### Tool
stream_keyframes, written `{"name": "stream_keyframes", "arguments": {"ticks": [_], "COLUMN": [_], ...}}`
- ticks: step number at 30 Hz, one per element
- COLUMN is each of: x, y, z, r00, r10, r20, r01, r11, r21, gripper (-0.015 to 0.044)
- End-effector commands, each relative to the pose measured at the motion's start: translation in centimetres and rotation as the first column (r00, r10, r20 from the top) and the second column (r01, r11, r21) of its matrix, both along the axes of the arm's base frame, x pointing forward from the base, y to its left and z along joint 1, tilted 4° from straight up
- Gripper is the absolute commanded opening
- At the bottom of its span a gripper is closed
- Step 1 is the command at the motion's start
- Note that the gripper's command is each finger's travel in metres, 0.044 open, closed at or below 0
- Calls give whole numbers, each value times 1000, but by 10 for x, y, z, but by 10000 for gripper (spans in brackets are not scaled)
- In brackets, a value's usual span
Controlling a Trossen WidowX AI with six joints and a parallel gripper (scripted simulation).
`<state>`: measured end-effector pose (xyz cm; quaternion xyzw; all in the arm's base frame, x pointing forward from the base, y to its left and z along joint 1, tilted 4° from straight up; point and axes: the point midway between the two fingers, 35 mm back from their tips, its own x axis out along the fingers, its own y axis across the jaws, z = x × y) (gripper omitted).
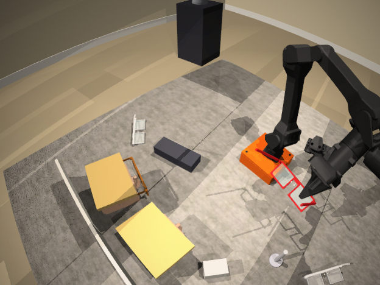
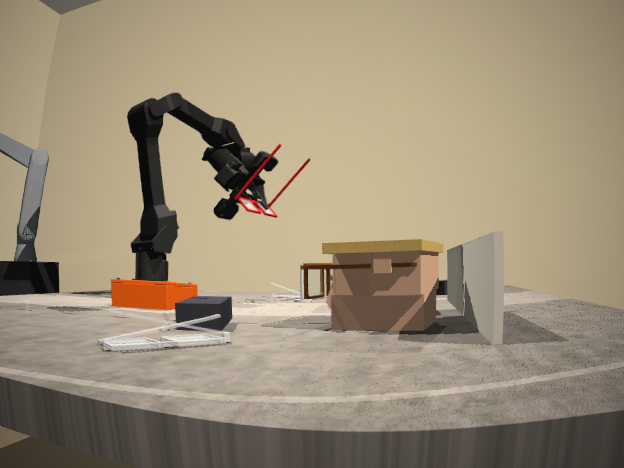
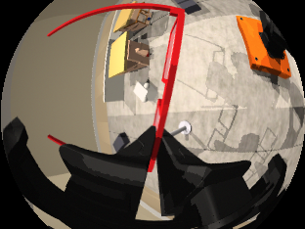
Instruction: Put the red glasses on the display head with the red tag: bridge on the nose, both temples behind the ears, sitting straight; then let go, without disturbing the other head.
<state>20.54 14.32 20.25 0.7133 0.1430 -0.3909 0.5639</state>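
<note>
The red glasses (image 1: 267,154) (image 2: 289,182) (image 3: 167,95) hang high above the table, tilted, with both temples spread open. My gripper (image 1: 302,196) (image 2: 265,205) (image 3: 155,130) is shut on their front frame near one end. The nearer display head in the wrist view (image 3: 138,53) has a yellow top, wears no glasses and shows a small red patch; its top shows in the top view (image 1: 154,239). The other head (image 1: 111,181) (image 2: 383,312) wears brown glasses (image 1: 139,175). It hides the bare head in the exterior view.
A pale upright panel (image 2: 496,287) stands behind the heads. A dark block (image 1: 176,153) (image 2: 203,312), a white block (image 1: 215,267) and a small round stand (image 1: 276,260) (image 3: 185,128) are on the table. The arm's orange base (image 1: 256,165) is below the glasses. Two white glasses lie farther out.
</note>
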Motion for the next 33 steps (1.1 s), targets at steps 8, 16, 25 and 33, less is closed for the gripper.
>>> {"name": "stream_keyframes", "arguments": {"ticks": [8,16,25,33], "x": [5,16,25,30], "y": [-8,-29,-52,-73], "z": [-7,-21,-36,-47], "r00": [998,982,945,899], "r10": [3,3,13,37], "r20": [-59,-189,-328,-436], "r01": [-4,-18,-46,-77], "r11": [1000,997,995,994], "r21": [-31,-78,-93,-75], "gripper": [0,0,0,0]}}
